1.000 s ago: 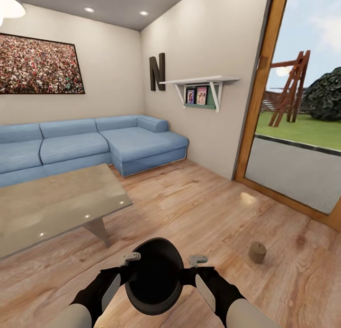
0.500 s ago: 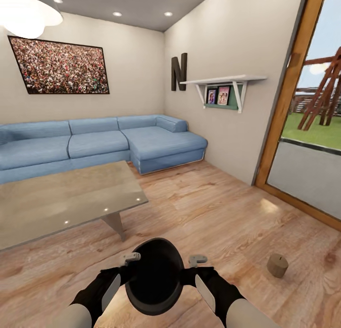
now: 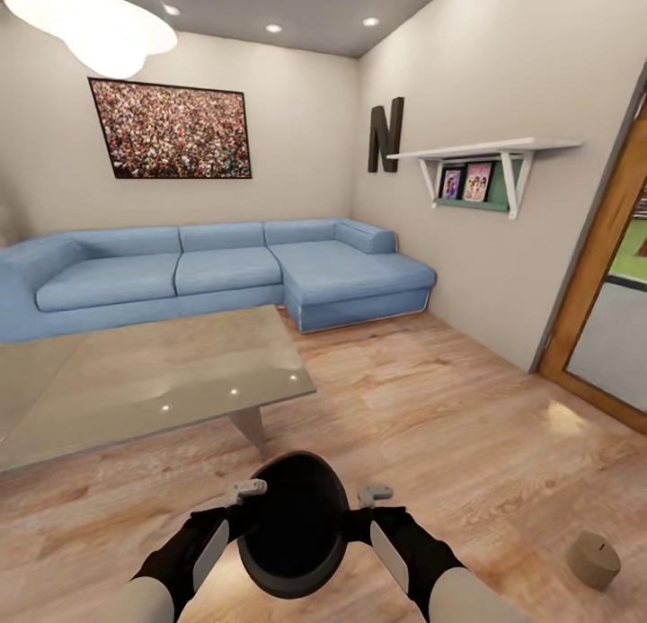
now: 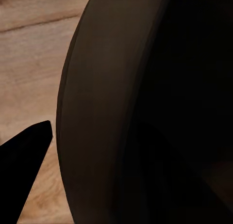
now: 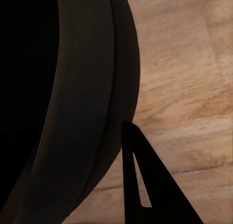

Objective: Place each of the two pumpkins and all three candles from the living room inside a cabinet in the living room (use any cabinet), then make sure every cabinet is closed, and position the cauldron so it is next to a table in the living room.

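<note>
The round black cauldron point(image 3: 292, 524) is sitting between the robot's two arms, low and central in the head view, above the pale wood plank floor point(image 3: 431, 425). The left gripper point(image 3: 241, 508) is pressing on the cauldron's left side and the right gripper point(image 3: 366, 510) on its right side, both clamped on its rim. The left wrist view is showing the cauldron's dark curved wall point(image 4: 121, 112) up close with one black fingertip point(image 4: 24, 156) beside it; the right wrist view is showing the rim's edge point(image 5: 97, 88) and a finger point(image 5: 141, 185) against it. The head view alone is taking in the room: a glass-topped low table point(image 3: 153, 371) just ahead to the left, a blue corner sofa point(image 3: 225, 268) behind it, and a small tan cylindrical candle point(image 3: 593, 559) standing on the floor, well to the right.
</note>
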